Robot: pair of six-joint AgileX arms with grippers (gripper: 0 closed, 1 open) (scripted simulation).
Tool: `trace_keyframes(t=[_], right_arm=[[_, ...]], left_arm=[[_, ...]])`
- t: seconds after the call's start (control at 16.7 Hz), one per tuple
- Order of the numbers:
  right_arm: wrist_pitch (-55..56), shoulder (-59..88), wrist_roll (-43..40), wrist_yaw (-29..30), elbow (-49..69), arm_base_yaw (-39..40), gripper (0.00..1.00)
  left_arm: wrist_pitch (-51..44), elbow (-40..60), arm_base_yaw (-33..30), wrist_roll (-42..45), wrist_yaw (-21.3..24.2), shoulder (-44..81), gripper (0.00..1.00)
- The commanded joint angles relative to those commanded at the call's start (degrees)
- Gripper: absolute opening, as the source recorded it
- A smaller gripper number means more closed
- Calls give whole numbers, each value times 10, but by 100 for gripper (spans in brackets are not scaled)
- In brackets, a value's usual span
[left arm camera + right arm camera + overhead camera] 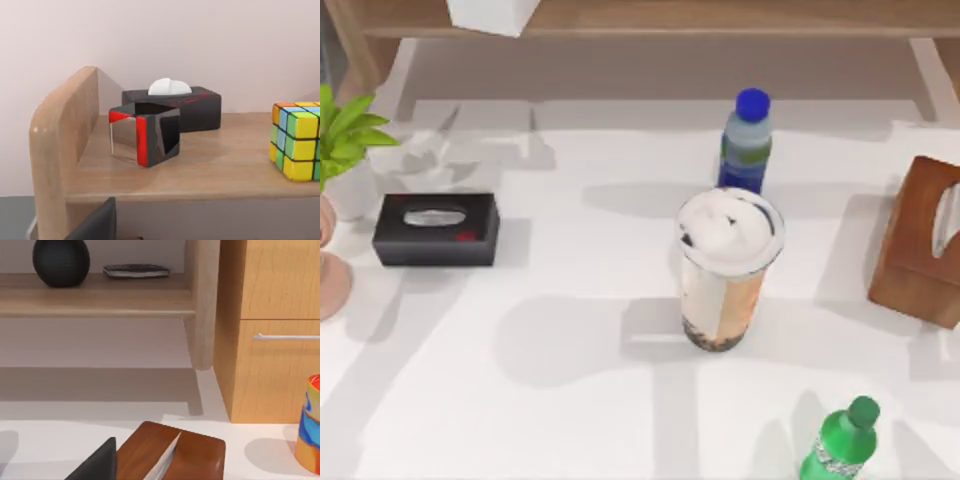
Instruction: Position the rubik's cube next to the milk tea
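the milk tea [728, 268] stands upright near the middle of the white table [520, 400] in the top view, a clear cup with a white foamy top, tan drink and dark pearls at its base. just behind it stands a blue-capped bottle [746, 143], apart from the cup. a green bottle [842, 443] sits at the near edge toward the table's right, well apart from the cup. a brown wooden tissue box [920, 240] rests at the right edge, and a black tissue box [437, 228] lies toward the left, near a potted plant [340, 140].

the rubik's cube [296, 140] is not on the table: the left wrist view shows it resting on a wooden shelf [200, 170], flat on 1 face, well apart from a glossy black and red box [145, 132] and a second black tissue box [185, 106] behind that.

the right wrist view looks over the brown tissue box [172, 455] toward a wooden cabinet [270, 340], with a dark round object [61, 261] on a shelf.

a dark edge of each arm's own gripper sits at the rim of its wrist view; whether the left or right claw is apart or together cannot be told.
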Motion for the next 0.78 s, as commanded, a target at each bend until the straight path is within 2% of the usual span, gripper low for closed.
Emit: trace_keyframes(t=[0.18,0.36,0.6,0.78], right_arm=[[0,0,0,0,0,0,100],[0,0,0,0,0,0,100],[0,0,0,0,0,0,100],[0,0,0,0,0,0,100]], left_arm=[[5,153,-45,0,-45,173,100],[3,257,-75,-9,-84,302,100],[0,317,-93,-25,-118,390,100],[-1,321,-94,-27,-121,398,100]])
